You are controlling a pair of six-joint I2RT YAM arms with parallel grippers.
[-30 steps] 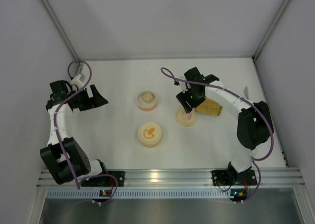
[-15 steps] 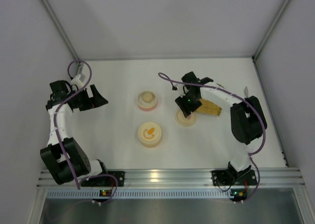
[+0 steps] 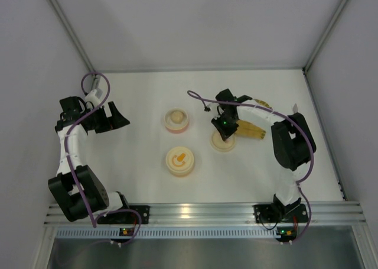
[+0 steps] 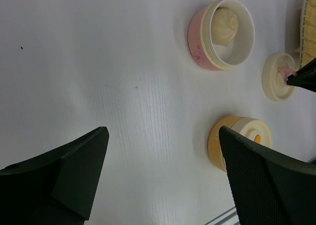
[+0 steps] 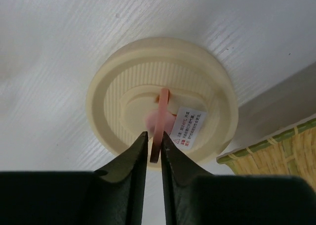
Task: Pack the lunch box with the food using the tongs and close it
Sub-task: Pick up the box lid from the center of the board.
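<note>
White table, grey walls. Right gripper is down on the cream lid, which lies flat on the table just beside the yellow woven tray. Its fingers are pressed together on the lid's upright pink tab, so I read that as a pinch on the tab, lid not yet lifted. Left gripper hangs spread wide at the far left, holding nothing, well apart from everything. The food I can see is the cream ball, sitting inside the open pink bowl. I see no orange chunks, and the orange container nearer me has its lid on. Tongs: I can't pick them out in any view, so I'm not placing them. My read is that this is the closing step for the pink bowl, with the grasp on its lid made. Next I'd lift straight up so the thin tab doesn't slip out of the pinch, carry the lid across to the bowl, centre it over the rim and lower it level — a tilted lid would catch the rim or the ball.
</note>
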